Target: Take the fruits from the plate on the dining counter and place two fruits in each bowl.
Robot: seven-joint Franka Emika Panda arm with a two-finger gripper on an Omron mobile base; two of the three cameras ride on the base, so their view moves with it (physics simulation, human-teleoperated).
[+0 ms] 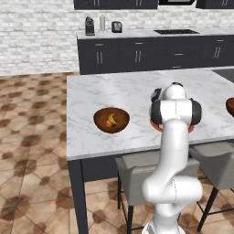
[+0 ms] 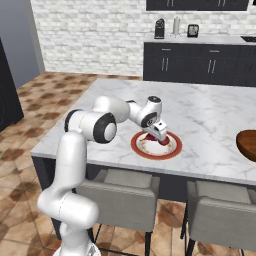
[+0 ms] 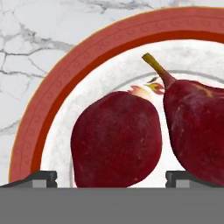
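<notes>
Hand view: gripper (image 3: 111, 179) low over the plate (image 3: 48, 109), jaws spread wide, dark fingertips (image 3: 41, 178) at lower left and lower right of frame. Between them sits a dark red round fruit (image 3: 116, 138), lower centre. Neither tip visibly touches it, nothing pinched. A second dark red fruit (image 3: 197, 131) with a brownish stem pointing to upper centre lies just beside the first on its right, the two about touching; the right tip is at the bottom of this one. Plate's broad red-orange rim arcs from lower left to upper right, white marble counter (image 3: 26, 52) beyond it in the upper left.

Right base view: white arm reaches from lower left across to the plate (image 2: 172, 147) at frame centre, gripper (image 2: 160, 137) down on the plate's upper part, red fruit (image 2: 164, 141) partly showing under it. Plate sits near the front edge of the dining counter (image 2: 215, 115). One brown bowl (image 2: 247, 144) cut by the right edge, well apart from the plate.

Left base view: the arm blocks most of the plate, only a red rim sliver (image 1: 156, 126) at centre right. Brown bowl (image 1: 111, 119) at centre left holds a yellow banana (image 1: 111, 118) and an orange piece (image 1: 113, 122). Second bowl (image 1: 230, 106) at the right edge. Grey stools (image 1: 137, 173) under the counter front.
</notes>
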